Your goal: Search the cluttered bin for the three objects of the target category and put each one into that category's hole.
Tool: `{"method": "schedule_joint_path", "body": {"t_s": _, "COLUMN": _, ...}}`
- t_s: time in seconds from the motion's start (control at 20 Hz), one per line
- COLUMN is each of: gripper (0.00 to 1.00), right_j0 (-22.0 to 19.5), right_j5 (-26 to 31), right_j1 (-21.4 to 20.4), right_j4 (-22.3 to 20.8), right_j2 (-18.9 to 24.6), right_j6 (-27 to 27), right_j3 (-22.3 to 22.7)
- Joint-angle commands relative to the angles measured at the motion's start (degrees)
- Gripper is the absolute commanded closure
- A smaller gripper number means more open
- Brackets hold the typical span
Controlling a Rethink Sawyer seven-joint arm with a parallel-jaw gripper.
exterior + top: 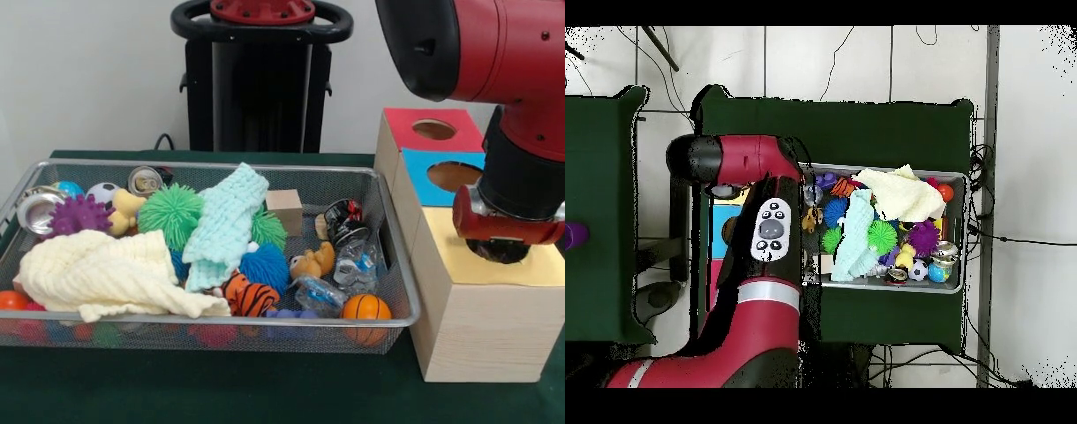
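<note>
The silver wire-mesh bin (393,221) stands at the left, full of toys and cloths; it also shows in the overhead view (957,180). No spotted fabric bundle shows in either view. The yellow-topped wooden box (481,327) stands right of the bin. My gripper (501,251) is lowered right onto its round hole (521,257), which the red wrist covers only in part. Anything held there is hidden. In the overhead view the arm (770,230) hides the gripper.
Behind the yellow box stand a blue-topped box (441,177) and a red-topped box (424,131). In the bin lie a cream cloth (97,274), a mint cloth (225,225), green spiky balls (169,215), a tiger-striped plush (249,296) and an orange ball (365,308).
</note>
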Motion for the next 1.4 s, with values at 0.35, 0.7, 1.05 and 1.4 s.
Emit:
{"method": "schedule_joint_path", "body": {"t_s": 0.35, "gripper": 0.00, "right_j0": -7.27, "right_j5": 23.47, "right_j1": 7.44, "right_j4": -0.24, "right_j2": 7.48, "right_j6": -0.05, "right_j3": -23.83}}
{"method": "schedule_joint_path", "body": {"t_s": 0.7, "gripper": 0.00, "right_j0": -7.26, "right_j5": 25.83, "right_j1": 8.97, "right_j4": -1.81, "right_j2": 7.58, "right_j6": -1.84, "right_j3": -28.71}}
{"method": "schedule_joint_path", "body": {"t_s": 1.05, "gripper": 0.00, "right_j0": -7.35, "right_j5": 29.29, "right_j1": 9.80, "right_j4": -3.28, "right_j2": 6.60, "right_j6": -3.65, "right_j3": -33.23}}
{"method": "schedule_joint_path", "body": {"t_s": 1.4, "gripper": 0.00, "right_j0": -7.21, "right_j5": 27.60, "right_j1": 9.88, "right_j4": -3.82, "right_j2": 6.63, "right_j6": -3.96, "right_j3": -33.75}}
